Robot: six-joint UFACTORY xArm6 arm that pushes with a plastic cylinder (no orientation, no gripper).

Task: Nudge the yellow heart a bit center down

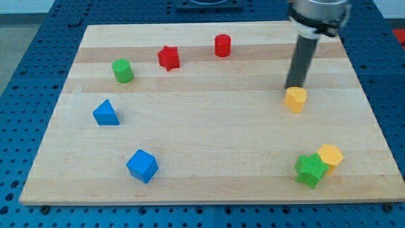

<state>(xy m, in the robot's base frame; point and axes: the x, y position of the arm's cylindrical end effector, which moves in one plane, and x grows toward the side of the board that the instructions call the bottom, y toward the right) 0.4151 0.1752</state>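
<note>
The yellow heart lies on the wooden board at the view's right, a little above mid-height. My tip stands right at the heart's upper edge, touching or nearly touching it from the view's top. The dark rod rises from there toward the view's top right.
A red star and a red cylinder sit near the top. A green cylinder is at the upper left. A blue triangle and a blue cube are at the left. A green star touches a yellow hexagon at the lower right.
</note>
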